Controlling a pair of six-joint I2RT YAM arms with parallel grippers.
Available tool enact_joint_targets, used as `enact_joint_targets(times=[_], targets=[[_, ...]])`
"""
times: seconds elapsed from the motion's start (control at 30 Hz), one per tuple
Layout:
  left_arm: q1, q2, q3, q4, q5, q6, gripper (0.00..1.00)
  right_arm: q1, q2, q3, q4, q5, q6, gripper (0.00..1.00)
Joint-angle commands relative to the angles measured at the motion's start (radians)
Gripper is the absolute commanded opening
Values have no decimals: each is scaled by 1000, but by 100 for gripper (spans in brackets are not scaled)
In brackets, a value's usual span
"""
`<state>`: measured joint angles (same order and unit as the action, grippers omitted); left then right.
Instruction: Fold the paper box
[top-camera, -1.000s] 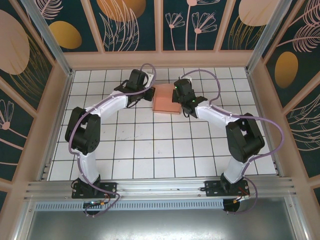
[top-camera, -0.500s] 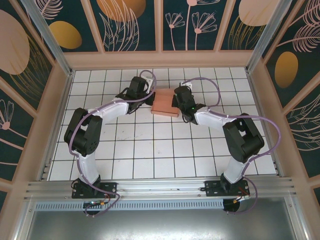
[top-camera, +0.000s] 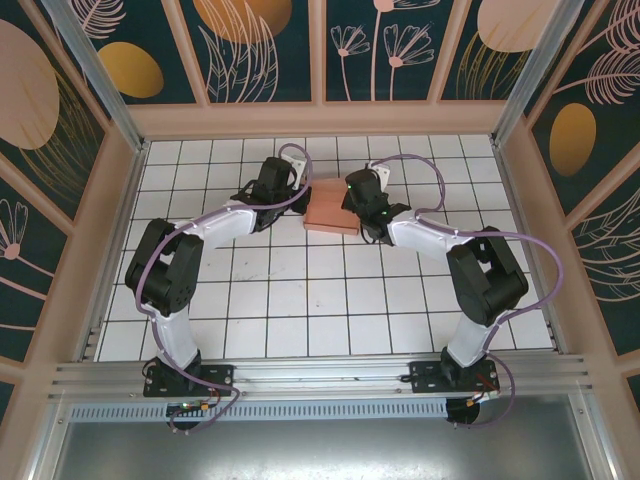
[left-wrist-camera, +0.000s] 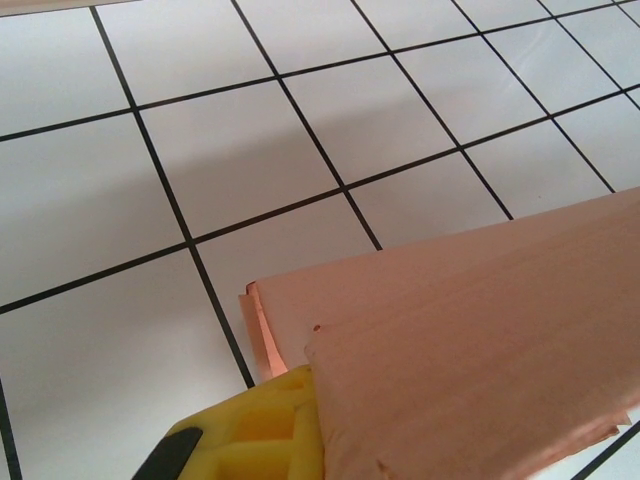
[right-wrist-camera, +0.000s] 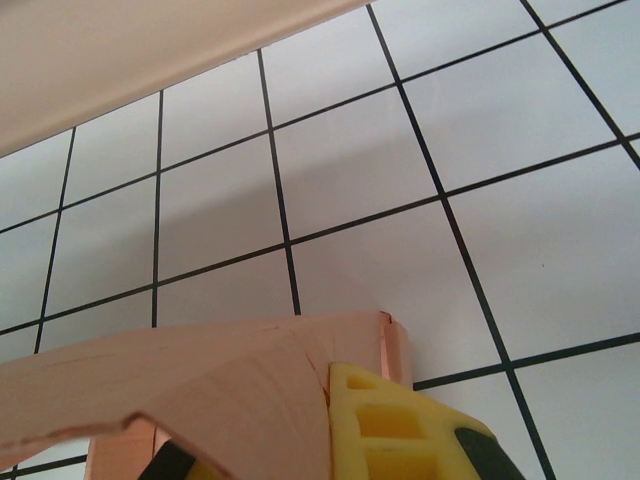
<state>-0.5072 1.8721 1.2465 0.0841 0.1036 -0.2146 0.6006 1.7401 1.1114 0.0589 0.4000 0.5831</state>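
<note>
White tiles with black grid lines cover the table (top-camera: 300, 300), which is boxed in by tan frames and dark floral panels. From the top camera, the two black-and-white arms reach away from the near rail and bend toward each other, meeting at about twelve o'clock of the table's middle. Between them lies the paper box (top-camera: 332, 207), salmon-pink and flat, a short way off the far wall. The left gripper (top-camera: 298, 200) is against the box's nine o'clock edge and the right gripper (top-camera: 353, 205) against its three o'clock edge. In the left wrist camera the pink cardboard (left-wrist-camera: 480, 340) spreads across the four o'clock part of the view, layered, with a small flap sticking out at its corner. It overlaps a yellow finger (left-wrist-camera: 250, 435) at six o'clock. In the right wrist camera the cardboard (right-wrist-camera: 200, 390) arches at seven o'clock, touching a yellow finger (right-wrist-camera: 400, 430) at five o'clock. Each wrist camera shows one finger, and both pairs of jaws are shut, but I cannot tell whether either pinches the box.
</note>
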Motion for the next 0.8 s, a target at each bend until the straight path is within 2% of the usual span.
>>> enact_joint_targets(times=[0.0, 0.23, 0.53, 0.77], targets=[[-1, -50, -5, 85, 27, -23, 0, -3, 3, -10, -36, 42, 77, 0], [-2, -58, -42, 124, 28, -38, 0, 4, -40, -126, 65, 52, 82, 0], [-7, -90, -189, 276, 29, -55, 0, 66, -97, -247, 172, 109, 47, 0], [-9, -116, -249, 307, 22, -56, 0, 95, -96, -272, 162, 141, 86, 0]])
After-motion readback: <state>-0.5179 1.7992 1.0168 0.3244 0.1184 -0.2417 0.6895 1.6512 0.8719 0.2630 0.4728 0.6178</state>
